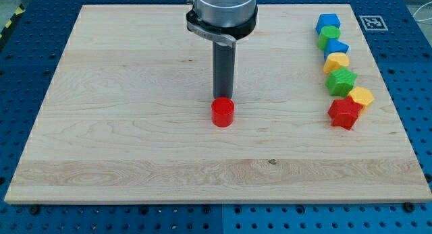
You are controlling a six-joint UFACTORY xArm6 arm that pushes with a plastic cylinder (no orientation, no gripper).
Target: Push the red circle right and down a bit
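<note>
Red circle (223,113) mid-board, my tip (223,99) touching its top edge, no claw visible.

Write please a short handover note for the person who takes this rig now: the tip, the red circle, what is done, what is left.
My tip sits right behind the red circle, at its top edge in the view, apparently touching. The red circle lies near the middle of the wooden board, far from the column of blocks at the view's right. Whether any push is done cannot be told. Left: push it right and slightly down.
</note>
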